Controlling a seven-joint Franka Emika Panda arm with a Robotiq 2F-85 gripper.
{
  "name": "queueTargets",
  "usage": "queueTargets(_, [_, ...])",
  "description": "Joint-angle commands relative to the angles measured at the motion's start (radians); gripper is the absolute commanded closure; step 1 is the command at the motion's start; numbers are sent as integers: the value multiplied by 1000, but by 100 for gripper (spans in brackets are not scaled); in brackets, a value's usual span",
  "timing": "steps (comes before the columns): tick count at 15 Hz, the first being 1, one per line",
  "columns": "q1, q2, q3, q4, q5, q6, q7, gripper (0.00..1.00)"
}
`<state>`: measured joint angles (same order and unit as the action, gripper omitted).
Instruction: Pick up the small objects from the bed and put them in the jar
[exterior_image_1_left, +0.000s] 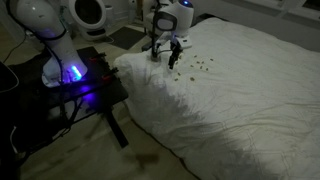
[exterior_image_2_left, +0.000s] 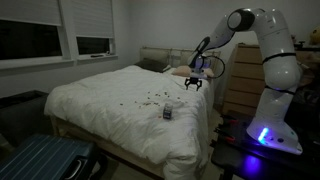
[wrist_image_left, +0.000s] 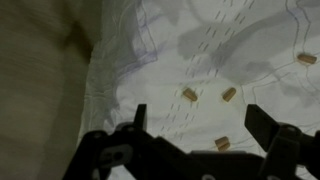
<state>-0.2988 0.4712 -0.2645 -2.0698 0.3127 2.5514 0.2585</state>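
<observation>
On bed (exterior_image_2_left: 100, 105) cover, toward right edge: small objects (exterior_image_2_left: 150, 97) scattered loose on wrinkled cloth. Wrist view shows several lying flat and apart, so we judge one-at-a-time picks.

Jar (exterior_image_2_left: 168, 113) upright on cover, just near and right of scatter. We judge it is parked close to keep transfers short.

Gripper (wrist_image_left: 195, 108) hovers over scatter's edge, fingers (wrist_image_left: 138, 120) spread wide, nothing held. We read this as lining up a pick.

Risk: soft cloth, pinch may catch fabric.

Black side table (exterior_image_1_left: 95, 85) carries arm base, right of bed.
</observation>
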Motion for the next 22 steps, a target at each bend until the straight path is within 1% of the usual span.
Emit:
queueTargets(1, [-13,64,23,44,-12,105,-50,0])
queueTargets(5, [-18,128,43,70,-27,193,-74,0])
queueTargets(10, [-25,208,64,110,-28,212,-80,0])
queueTargets(16, [-23,294,58,166,-40,221,-72,0])
queueTargets(17, [-23,306,57,174,-42,223,-71,1])
queueTargets(21, [-25,347,57,212,-47,228,-70,16])
queueTargets(22, [-25,355,56,221,-48,229,-69,15])
